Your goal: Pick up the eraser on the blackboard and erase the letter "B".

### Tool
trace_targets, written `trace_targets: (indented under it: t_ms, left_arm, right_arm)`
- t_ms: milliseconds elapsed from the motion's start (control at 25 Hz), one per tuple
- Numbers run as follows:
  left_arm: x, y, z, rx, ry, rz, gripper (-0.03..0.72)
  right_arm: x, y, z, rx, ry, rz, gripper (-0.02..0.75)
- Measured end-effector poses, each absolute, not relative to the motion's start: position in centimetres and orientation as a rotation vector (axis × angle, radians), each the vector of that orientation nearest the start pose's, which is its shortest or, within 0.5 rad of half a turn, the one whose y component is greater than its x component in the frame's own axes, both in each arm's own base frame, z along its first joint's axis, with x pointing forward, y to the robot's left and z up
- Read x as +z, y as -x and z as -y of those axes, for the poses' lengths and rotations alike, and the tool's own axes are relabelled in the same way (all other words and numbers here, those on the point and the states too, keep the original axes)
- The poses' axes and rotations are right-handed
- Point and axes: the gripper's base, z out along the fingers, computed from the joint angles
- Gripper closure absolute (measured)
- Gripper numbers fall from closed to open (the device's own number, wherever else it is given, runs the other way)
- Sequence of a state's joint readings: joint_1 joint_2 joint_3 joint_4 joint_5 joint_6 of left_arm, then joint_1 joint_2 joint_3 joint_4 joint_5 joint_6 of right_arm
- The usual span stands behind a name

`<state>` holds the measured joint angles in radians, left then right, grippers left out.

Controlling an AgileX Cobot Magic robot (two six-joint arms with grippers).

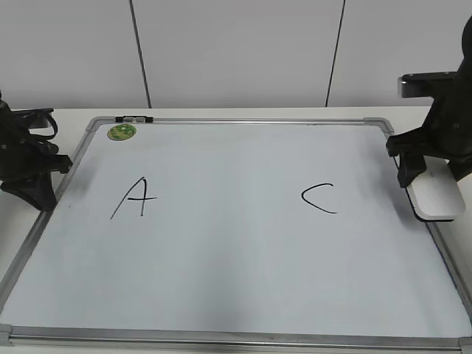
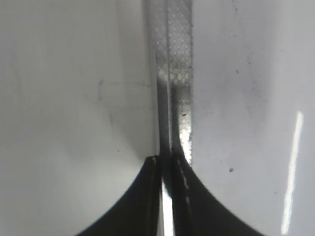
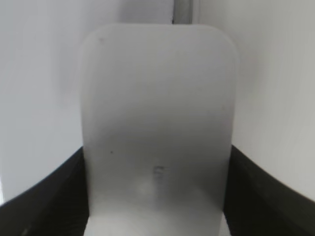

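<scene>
Eraser (image 1: 437,198) is sitting gripped in the right gripper (image 3: 156,216) at the blackboard's (image 1: 221,295) right edge, between "A" (image 1: 134,198) and "C" (image 1: 320,198) no B showing, while the left gripper (image 2: 167,196) is resting closed.

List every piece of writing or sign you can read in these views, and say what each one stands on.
"A": black marker letter on the left part of the blackboard.
"C": black marker letter on the board's right part.
Green round sticker at the board's top left corner: print too small to read.
Eraser in the right gripper: faint grey mark, blurred, unreadable.
No "B" shows.
</scene>
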<state>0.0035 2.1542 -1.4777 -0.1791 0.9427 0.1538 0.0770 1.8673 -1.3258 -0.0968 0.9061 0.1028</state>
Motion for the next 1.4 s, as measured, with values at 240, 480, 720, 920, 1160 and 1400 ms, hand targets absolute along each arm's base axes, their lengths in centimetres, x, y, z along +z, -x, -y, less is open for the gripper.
trace_targets:
  t_ms: [240, 480, 720, 920, 1160, 1400]
  left_arm:
    - [12.6, -41.3, 1.2, -0.221, -0.074, -3.082, 0.674]
    - [12.6, -41.3, 1.2, -0.221, -0.073, -3.081, 0.675]
    - [12.6, -41.3, 1.2, -0.222, -0.071, -3.077, 0.675]
    - [12.6, -41.3, 1.2, -0.222, -0.070, -3.075, 0.675]
    - [12.6, -41.4, 1.2, -0.222, -0.070, -3.073, 0.674]
    - [12.6, -41.4, 1.2, -0.222, -0.070, -3.072, 0.661]
  right_arm:
    - [17.7, -38.0, -2.4, -0.071, 0.013, -2.966, 0.189]
    - [16.4, -38.5, -2.5, -0.051, -0.011, -2.961, 0.189]
    - [15.2, -38.8, -2.6, -0.049, -0.021, -2.981, 0.189]
    - [15.0, -38.9, -2.6, -0.041, -0.037, -2.976, 0.165]
    - [15.7, -39.4, -2.7, -0.036, -0.044, -2.967, 0.117]
    - [19.4, -41.0, -2.8, -0.040, -0.055, -2.954, 0.125]
